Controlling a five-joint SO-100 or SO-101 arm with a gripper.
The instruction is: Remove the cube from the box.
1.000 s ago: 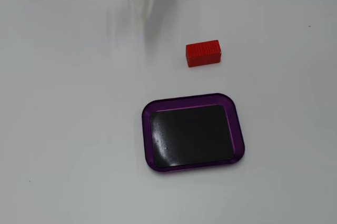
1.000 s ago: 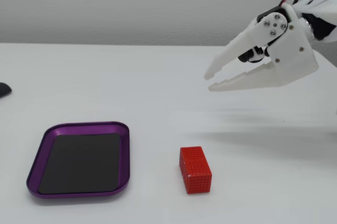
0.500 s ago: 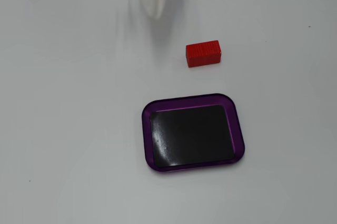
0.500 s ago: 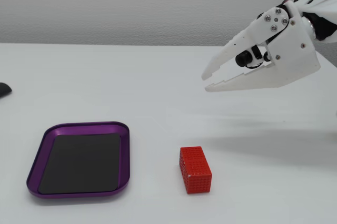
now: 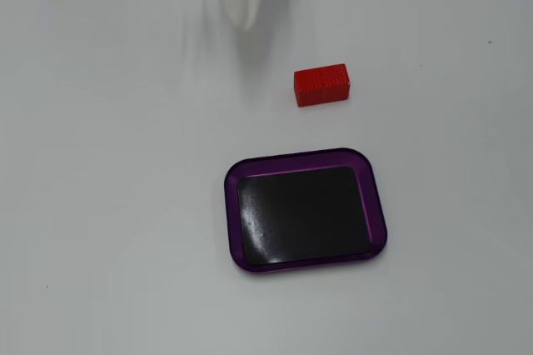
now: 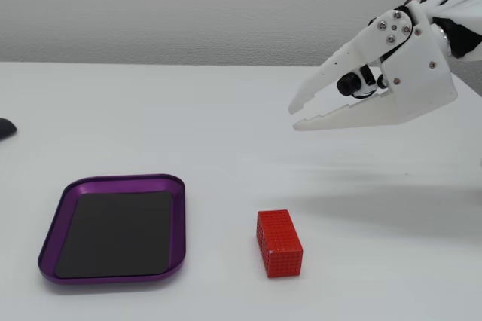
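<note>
Lying on the bare table (image 6: 226, 148) outside the box (image 6: 50, 239), the cube (image 6: 279, 243) is sitting apart from it while the gripper (image 6: 295, 117) is hovering above, empty, jaws nearly closed.

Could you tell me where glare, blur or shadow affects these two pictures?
In a fixed view, the box floor shows a pale glare patch and the gripper tip looks blurred; in another fixed view, the gripper is sharp, with a soft shadow behind the cube.
</note>
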